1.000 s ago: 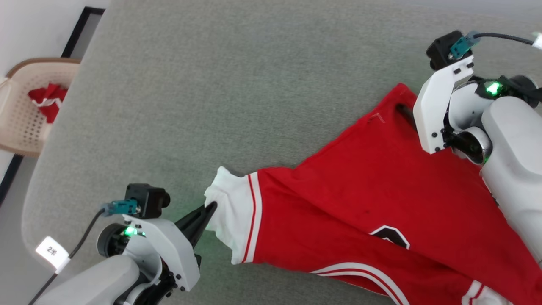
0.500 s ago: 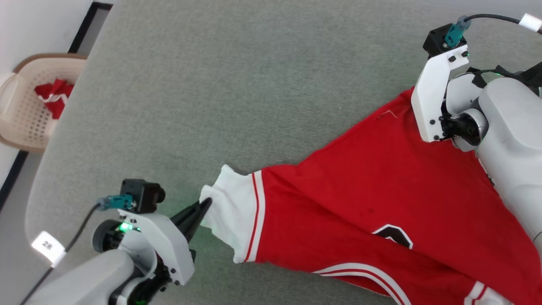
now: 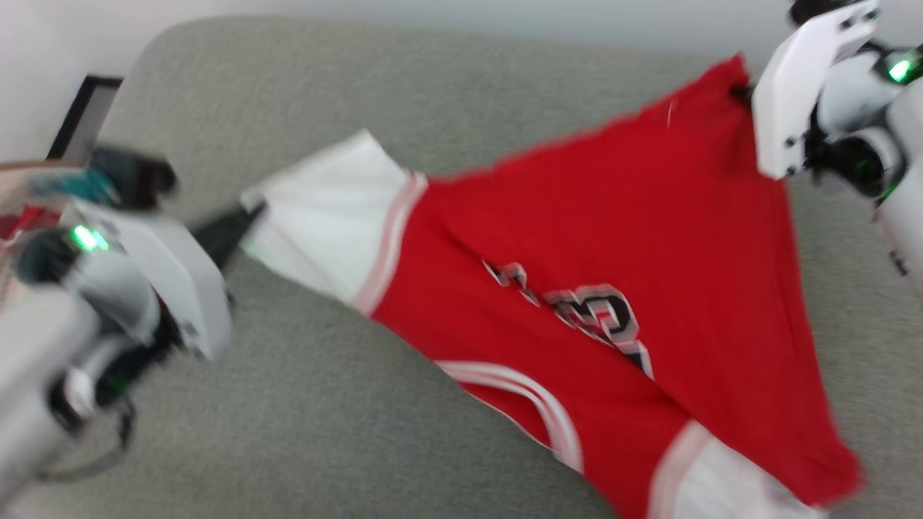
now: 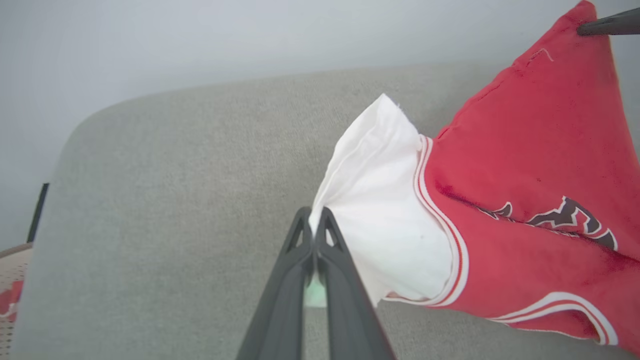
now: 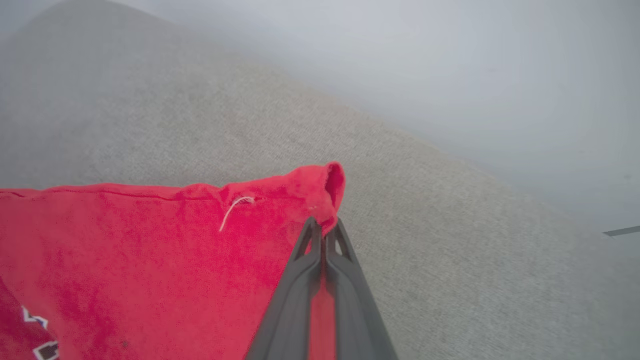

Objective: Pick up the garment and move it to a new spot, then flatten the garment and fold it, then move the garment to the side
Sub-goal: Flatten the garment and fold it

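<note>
Cloth is stretched between the two claws: the red sleeveless basketball jersey with white-and-red striped trim [image 3: 577, 238] hangs spread across the middle and right of the head view, over the grey-green felt-like table surface with a rounded corner [image 3: 346, 101]. The head view is blurred.

The left gripper [image 3: 249, 213], at the left of the head view, has its two long dark fingers pressed together on the edge of the white lining [image 3: 324, 216], which is turned outward at that end of the jersey. In the left wrist view the left gripper [image 4: 315, 220] pinches that white edge right at its tips, and the jersey [image 4: 525, 150] fans away to the right, red beyond a striped band.

The right gripper [image 3: 739, 92], at the upper right of the head view, is clamped on a red corner of the jersey. In the right wrist view its fingers [image 5: 322, 230] are closed with red cloth showing between them, and the jersey [image 5: 125, 250] spreads to the lower left, a loose pale thread [image 5: 232, 207] near the gripped corner. The same gripper's dark tip [image 4: 607, 24] shows at the top right of the left wrist view, on the red corner.

Black white-outlined lettering [image 3: 577, 310] sits mid-jersey. The far end droops toward the lower right of the head view; whether it touches the surface I cannot tell.
</note>
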`<state>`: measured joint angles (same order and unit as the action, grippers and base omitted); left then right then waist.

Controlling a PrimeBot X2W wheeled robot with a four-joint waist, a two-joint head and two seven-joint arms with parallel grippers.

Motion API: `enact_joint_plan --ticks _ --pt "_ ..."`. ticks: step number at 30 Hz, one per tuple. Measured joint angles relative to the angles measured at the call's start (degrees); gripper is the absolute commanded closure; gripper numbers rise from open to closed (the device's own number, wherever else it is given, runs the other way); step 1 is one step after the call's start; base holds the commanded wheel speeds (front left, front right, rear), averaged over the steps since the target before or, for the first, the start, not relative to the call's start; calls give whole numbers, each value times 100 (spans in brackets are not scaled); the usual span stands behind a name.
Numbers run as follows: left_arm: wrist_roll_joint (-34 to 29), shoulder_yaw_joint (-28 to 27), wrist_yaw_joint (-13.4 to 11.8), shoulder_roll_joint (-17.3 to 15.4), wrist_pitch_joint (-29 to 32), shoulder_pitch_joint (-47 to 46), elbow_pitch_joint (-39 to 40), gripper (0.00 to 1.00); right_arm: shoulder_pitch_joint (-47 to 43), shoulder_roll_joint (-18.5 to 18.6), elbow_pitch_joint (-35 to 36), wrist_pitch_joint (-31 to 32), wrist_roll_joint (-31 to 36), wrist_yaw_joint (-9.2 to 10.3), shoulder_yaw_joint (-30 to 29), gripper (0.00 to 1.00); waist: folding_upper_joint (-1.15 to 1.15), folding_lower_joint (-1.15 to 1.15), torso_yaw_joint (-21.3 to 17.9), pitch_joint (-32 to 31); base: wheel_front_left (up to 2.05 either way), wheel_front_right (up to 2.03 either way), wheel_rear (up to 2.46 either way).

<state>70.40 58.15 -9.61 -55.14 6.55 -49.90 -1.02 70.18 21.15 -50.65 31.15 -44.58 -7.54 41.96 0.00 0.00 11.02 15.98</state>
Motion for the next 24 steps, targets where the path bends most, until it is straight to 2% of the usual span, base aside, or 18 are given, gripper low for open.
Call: enact_joint_plan --ticks 5,10,14,24 --pt "-163 -219 78 -192 570 -894 -204 100 164 230 298 -321 -60 0 -220 100 0 0 -266 -206 0 0 0" --pt "-391 -330 308 -118 1091 -1809 -749 100 344 312 468 -604 34 0 -579 100 0 0 -513 -385 0 0 0" --pt "-634 -393 490 105 1308 -2508 -1348 100 533 286 531 -792 255 0 -893 100 0 0 -692 -496 0 0 0" --pt "-1163 -487 1028 872 1124 -3957 -2955 100 851 111 712 -1101 861 -1 -1738 100 0 0 -964 -613 0 0 0"
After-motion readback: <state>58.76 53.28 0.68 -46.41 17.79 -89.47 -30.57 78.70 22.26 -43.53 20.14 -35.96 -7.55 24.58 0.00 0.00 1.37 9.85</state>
